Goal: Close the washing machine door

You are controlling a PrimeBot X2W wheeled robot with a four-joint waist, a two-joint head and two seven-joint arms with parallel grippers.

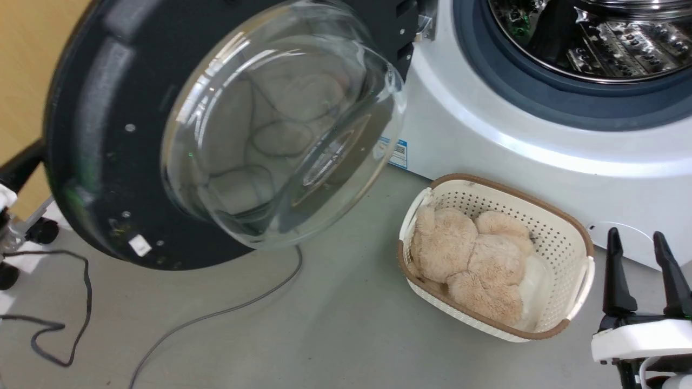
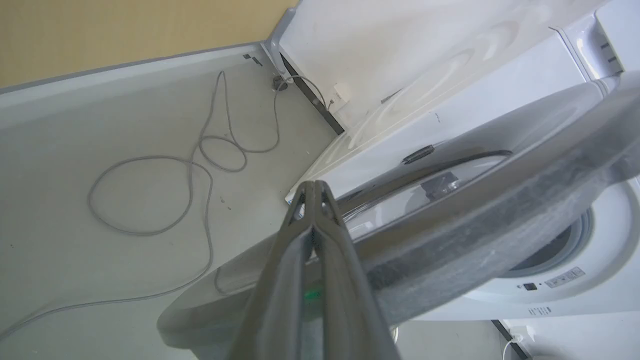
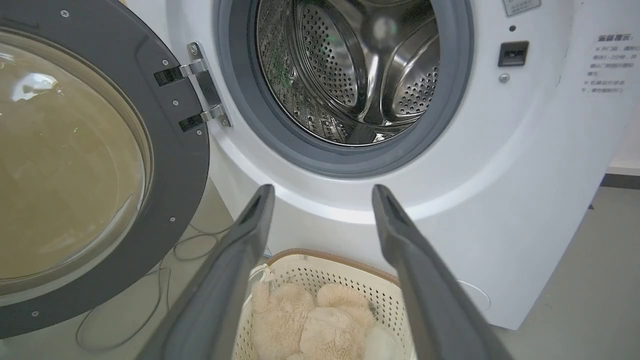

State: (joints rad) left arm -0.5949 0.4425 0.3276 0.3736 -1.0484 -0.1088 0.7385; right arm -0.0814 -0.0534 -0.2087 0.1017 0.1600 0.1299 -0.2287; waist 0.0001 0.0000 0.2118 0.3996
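Observation:
The washing machine door (image 1: 97,162), a black disc with a bulging glass bowl (image 1: 281,129), stands swung wide open to the left of the white washing machine (image 1: 486,124). Its metal hinge (image 3: 205,90) sits beside the grey-blue gasket and steel drum (image 3: 350,65). My left gripper (image 2: 315,186) is shut, with nothing between its fingers, and lies along the door's outer face (image 2: 475,200) near the rim; whether it touches I cannot tell. My right gripper (image 1: 635,235) is open at the lower right, well away from the door. In the right wrist view, the right gripper (image 3: 322,190) points at the machine's front below the drum.
A cream basket (image 1: 562,232) with a beige plush toy (image 1: 470,254) stands on the floor before the machine, just left of my right gripper. Grey and black cables (image 1: 216,313) trail across the grey floor. A wheeled stand (image 1: 32,232) is at the left edge.

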